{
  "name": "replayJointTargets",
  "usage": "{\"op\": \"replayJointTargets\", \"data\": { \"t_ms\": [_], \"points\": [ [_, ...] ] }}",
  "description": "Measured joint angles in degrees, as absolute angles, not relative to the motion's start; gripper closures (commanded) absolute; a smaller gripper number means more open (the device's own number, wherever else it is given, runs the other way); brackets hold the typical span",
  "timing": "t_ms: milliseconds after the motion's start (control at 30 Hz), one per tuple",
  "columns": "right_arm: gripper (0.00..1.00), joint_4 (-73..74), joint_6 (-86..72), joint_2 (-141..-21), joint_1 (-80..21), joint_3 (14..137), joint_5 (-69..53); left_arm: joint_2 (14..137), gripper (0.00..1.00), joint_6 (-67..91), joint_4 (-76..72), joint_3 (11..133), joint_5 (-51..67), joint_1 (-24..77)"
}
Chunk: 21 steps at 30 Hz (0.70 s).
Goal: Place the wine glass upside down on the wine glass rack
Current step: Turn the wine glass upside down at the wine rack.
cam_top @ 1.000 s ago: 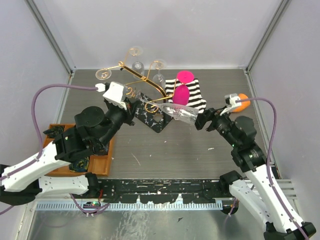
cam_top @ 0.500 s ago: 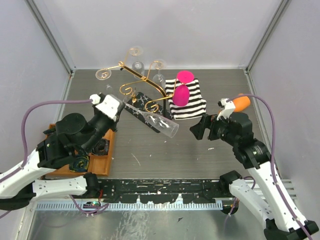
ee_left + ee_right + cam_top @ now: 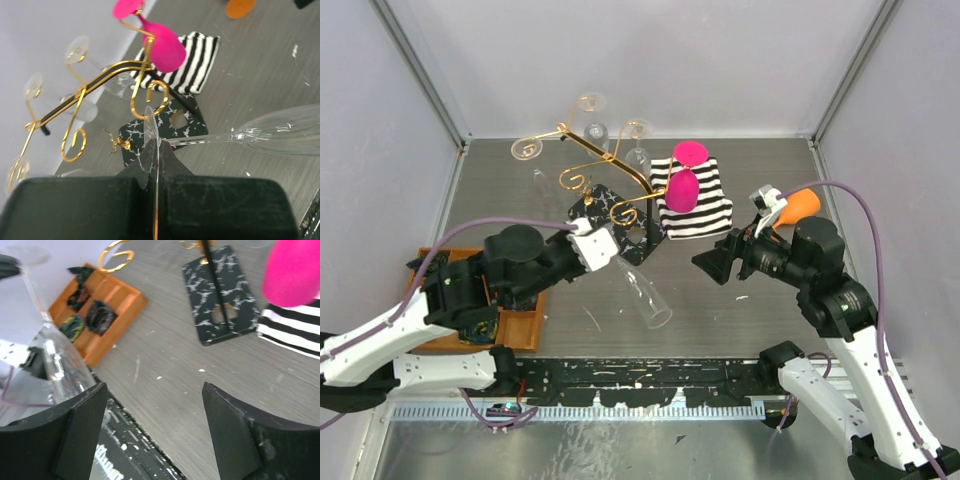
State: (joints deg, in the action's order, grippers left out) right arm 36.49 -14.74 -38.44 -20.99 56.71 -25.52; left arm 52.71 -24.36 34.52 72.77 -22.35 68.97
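The left arm reaches in low from the left side of the table, elbow folded over an orange tray (image 3: 523,328), forearm pointing right toward the middle. The tray is split into compartments. Several hold dark rounded items (image 3: 99,316), one of them patterned blue-green, but what they are cannot be made out.

The left gripper (image 3: 603,250) is clamped on the foot of the wine glass (image 3: 640,290). In the left wrist view the thin disc of the foot stands edge-on between the closed fingers. The glass lies nearly level, stem and bowl stretching away from the gripper toward the near edge of the table, rim pointing outward. It is in front of the wine glass rack (image 3: 605,157), not on it.

The rack's black marbled base (image 3: 627,215) sits just behind the left gripper. Clear glasses (image 3: 597,132) hang bowl-down from the gold hooks at the back, and a pink glass (image 3: 683,188) hangs from the right-hand arm over a black-and-white striped cloth (image 3: 712,207).

The right arm rises from the near right corner and bends left. The right gripper (image 3: 713,263) points toward the glass's bowl, fingers spread wide with only bare table between them, a short way from the glass. An orange object (image 3: 802,204) lies behind the arm.
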Motion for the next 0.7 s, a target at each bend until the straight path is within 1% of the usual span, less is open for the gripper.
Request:
{"op": "replayJointTargets", "data": {
  "t_ms": [133,233,333,400,500,600,700],
  "points": [
    [0.24,31.81,-17.61,-40.40,-21.41,56.62,-33.58,56.40,1.00,-26.37,36.29,74.02,-18.85,70.19],
    [0.22,28.14,-19.03,-40.49,-22.26,56.23,-35.57,58.46,1.00,-27.44,37.65,75.83,-16.01,71.22],
    [0.22,23.27,-19.25,-38.65,-22.50,55.18,-36.62,59.27,1.00,-27.51,37.85,77.54,-13.17,71.55],
    [0.25,16.71,-18.79,-35.51,-22.50,51.88,-38.02,59.44,1.00,-27.44,37.93,78.67,-11.09,71.75],
    [0.26,6.46,-16.82,-29.85,-22.52,44.69,-39.99,59.86,1.00,-27.44,38.61,80.29,-8.40,72.36],
    [0.31,-3.53,-13.78,-23.81,-22.55,38.02,-40.88,60.64,1.00,-27.46,39.57,81.52,-6.09,73.10],
    [0.37,-11.94,-10.33,-21.93,-22.55,34.61,-42.15,61.69,1.00,-27.53,40.86,82.06,-4.21,73.71]
  ]
}}
